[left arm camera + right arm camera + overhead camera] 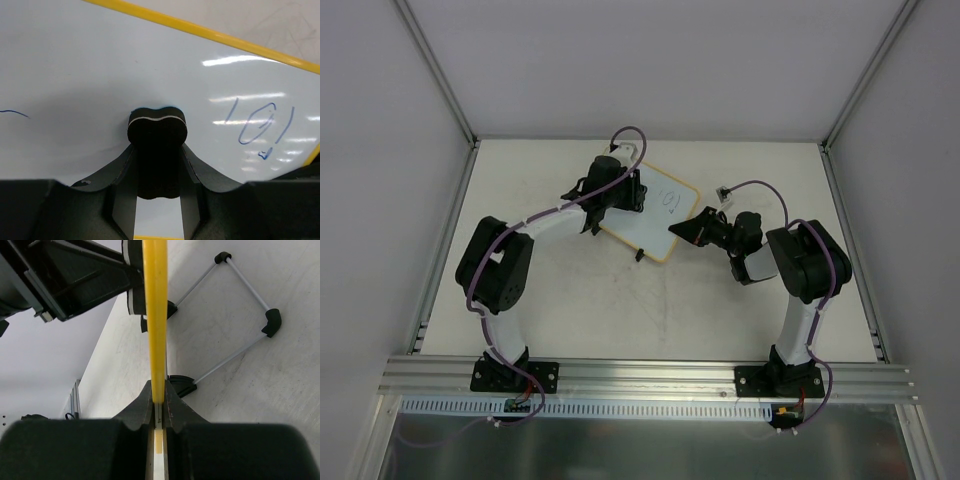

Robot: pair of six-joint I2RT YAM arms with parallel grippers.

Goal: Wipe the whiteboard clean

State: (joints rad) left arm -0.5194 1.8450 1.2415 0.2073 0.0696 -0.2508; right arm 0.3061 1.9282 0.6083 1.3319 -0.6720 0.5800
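Top external: fixed above and behind the arm bases [515, 375], tilted down and forward. Wide and distant. It takes in the whole counter [570, 320], near edge at bottom, far edge at top.

Left wrist: rides the left claw [157, 150] and looks out past its fingers onto the face of the whiteboard [100, 65]. Very near. The board nearly fills the frame, with the black eraser block [157, 127] in the foreground.

Right wrist: rides the right claw [158, 387] and sights along the whiteboard edge-on. Very near. Counter surface to the right, left claw at upper left.

Shared: whiteboard in all three views. Blue marks [257, 125] show in the top and left wrist views. Left claw shows in the top and right wrist views.
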